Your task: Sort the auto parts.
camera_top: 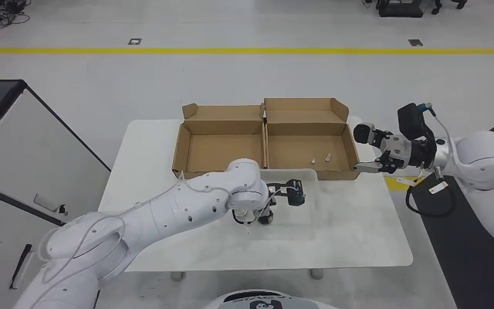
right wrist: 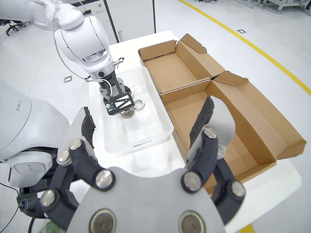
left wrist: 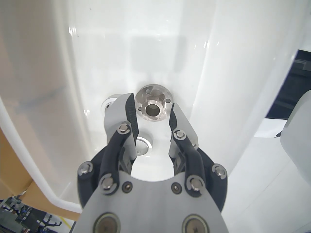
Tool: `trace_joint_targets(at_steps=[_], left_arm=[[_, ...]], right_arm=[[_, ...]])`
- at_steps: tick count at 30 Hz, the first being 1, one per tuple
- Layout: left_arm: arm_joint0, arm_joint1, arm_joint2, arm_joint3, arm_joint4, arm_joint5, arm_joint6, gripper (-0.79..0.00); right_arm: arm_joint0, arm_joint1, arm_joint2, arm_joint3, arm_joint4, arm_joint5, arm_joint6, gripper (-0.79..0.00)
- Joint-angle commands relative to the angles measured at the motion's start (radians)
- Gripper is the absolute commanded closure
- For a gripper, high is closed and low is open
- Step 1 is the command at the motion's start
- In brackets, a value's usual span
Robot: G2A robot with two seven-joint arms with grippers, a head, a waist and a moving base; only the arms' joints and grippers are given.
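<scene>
The left claw (left wrist: 151, 105) is down inside the white plastic bin (right wrist: 145, 141), spread, with one ribbed pad on each side of a flanged metal hub (left wrist: 153, 109) that stands on the bin floor with its bore facing up; a gap shows between the pads and the hub's neck. Two metal rings lie just beside it, one (left wrist: 143, 144) and another (left wrist: 108, 101), each partly hidden behind a finger. The bin sits on the white counter (camera_top: 347, 232), just in front of two open cardboard boxes side by side; the right one holds two small pale parts (camera_top: 328, 154) (too small to tell what they are). The right claw (right wrist: 148, 105) hangs spread and empty off the boxes' right end.
</scene>
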Motion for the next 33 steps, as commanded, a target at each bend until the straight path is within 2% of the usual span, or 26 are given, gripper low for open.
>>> trace_joint_targets(at_steps=[1,13,15,33], left_arm=[[0.003,-0.003,-0.002,0.013,0.002,-0.004,0.000,-0.348],[0.023,-0.011,-0.020,0.020,0.006,-0.017,-0.021,-0.339],[0.026,-0.013,-0.022,0.019,0.005,-0.018,-0.025,-0.314],[0.041,-0.035,-0.040,0.046,0.020,-0.031,-0.027,-0.339]], right_arm=[[0.000,0.000,0.000,0.000,0.000,0.000,0.000,-0.785],[0.000,0.000,0.000,0.000,0.000,0.000,0.000,-0.785],[0.000,0.000,0.000,0.000,0.000,0.000,0.000,-0.785],[0.000,0.000,0.000,0.000,0.000,0.000,0.000,-0.785]])
